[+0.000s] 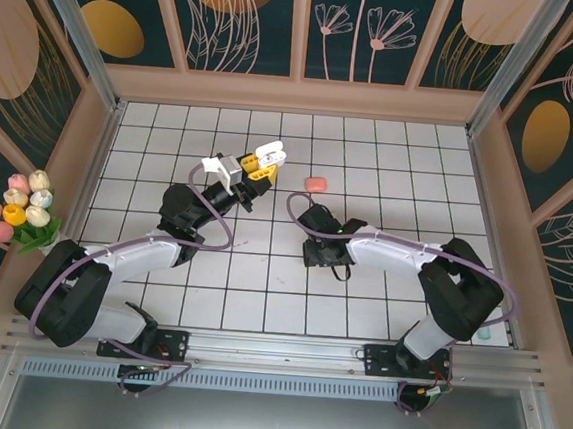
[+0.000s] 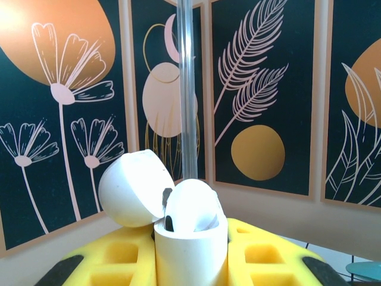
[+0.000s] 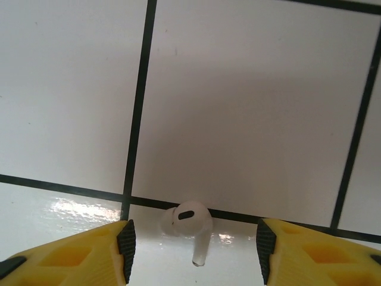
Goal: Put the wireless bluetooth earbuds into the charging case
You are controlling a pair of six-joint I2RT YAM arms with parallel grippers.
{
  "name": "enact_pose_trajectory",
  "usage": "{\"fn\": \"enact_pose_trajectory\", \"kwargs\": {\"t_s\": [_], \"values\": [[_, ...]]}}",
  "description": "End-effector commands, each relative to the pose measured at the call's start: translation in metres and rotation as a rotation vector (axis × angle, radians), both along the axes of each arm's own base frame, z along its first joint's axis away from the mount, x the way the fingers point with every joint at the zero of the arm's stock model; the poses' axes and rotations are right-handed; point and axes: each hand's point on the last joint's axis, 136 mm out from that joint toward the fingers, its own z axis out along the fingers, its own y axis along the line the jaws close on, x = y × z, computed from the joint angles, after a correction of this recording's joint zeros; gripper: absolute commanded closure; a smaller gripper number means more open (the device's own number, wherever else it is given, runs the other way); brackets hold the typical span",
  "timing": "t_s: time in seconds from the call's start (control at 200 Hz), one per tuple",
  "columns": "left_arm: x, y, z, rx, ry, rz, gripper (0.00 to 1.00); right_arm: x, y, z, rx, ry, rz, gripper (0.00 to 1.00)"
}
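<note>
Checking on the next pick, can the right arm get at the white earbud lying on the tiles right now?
Probably yes. The right gripper hangs low over the tiled table, the white earbud lies bare between its open jaws, and nothing covers it or stands in the way.

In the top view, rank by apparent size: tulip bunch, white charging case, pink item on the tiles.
Tulip bunch
White charging case
Pink item
The case is lifted nearer the camera, so those last two are uncertain.
</note>
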Motion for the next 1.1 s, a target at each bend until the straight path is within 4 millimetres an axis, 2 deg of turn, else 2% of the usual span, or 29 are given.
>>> {"fn": "enact_pose_trajectory", "kwargs": {"t_s": [0.0,0.661,1.096], "values": [[-0.001,0.0,0.008,-0.014,-0.019,0.007,1.0,0.004,0.004,0.001,-0.016,-0.002,0.016,0.43],[-0.001,0.0,0.01,-0.015,-0.025,0.009,1.0,0.011,0.002,-0.015,-0.06,0.027,0.056,0.53],[0.001,-0.001,0.009,-0.015,-0.021,0.009,1.0,0.004,0.0,-0.021,-0.039,0.061,0.062,0.57]]}}
